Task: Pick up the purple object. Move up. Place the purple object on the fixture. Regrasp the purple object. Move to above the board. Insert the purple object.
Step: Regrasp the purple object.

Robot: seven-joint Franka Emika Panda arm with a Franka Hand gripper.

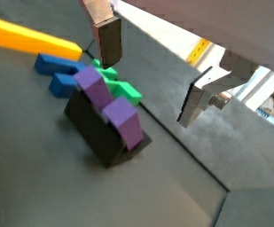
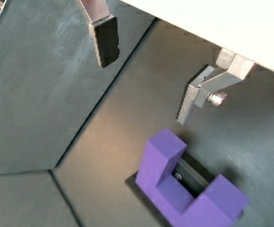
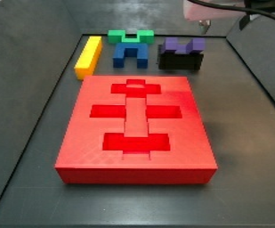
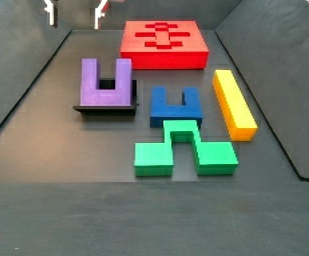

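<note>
Board: red slab, middle of the floor in a side view, cutouts unfilled.
Yellow bar: at the board's 11 o'clock in that view.
Green block: touching the blue block, beside the bar.
Fixture: black, apart from the board.
Purple object: resting on the fixture, prongs up.
Gripper: raised above the purple object, fingers spread wide with nothing between them; in the side views only its tips show, probably at the top edge.
</note>
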